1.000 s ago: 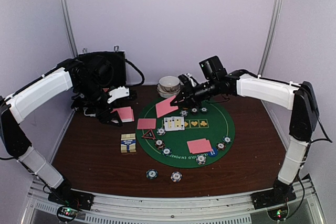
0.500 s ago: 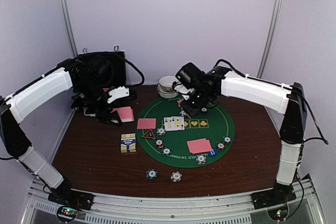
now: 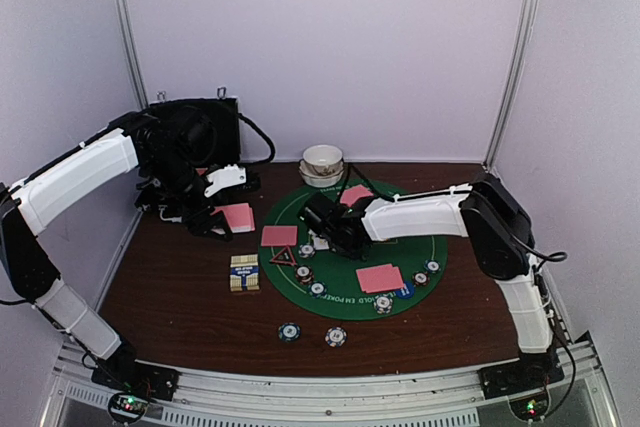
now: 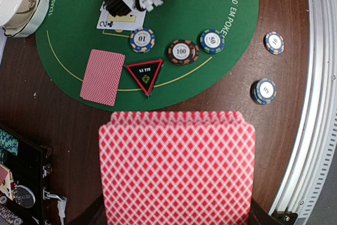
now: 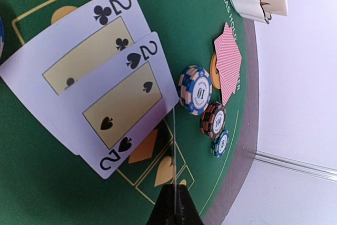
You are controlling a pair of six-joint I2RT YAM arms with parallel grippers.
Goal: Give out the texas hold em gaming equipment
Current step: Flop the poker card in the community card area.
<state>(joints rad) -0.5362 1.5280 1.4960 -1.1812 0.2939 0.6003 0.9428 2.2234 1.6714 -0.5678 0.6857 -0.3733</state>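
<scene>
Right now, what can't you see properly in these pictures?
- Left end effector: left wrist view, only dark bits show under the pink-backed cards it holds.
- Those cards' faces: turned away, only backs show.
- Right end effector: right wrist view, cut off by the bottom edge.
- Face-up cards: top view, the right arm hides them.
- Chip numbers: top view, too small.

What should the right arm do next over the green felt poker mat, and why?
Probably lower the right gripper and lay its thin card beside the face-up two of spades. The jaws are shut on what looks like that card seen edge-on, above the green felt mat, where the two of clubs and two of spades overlap and an orange suit box beside them is uncovered.
</scene>
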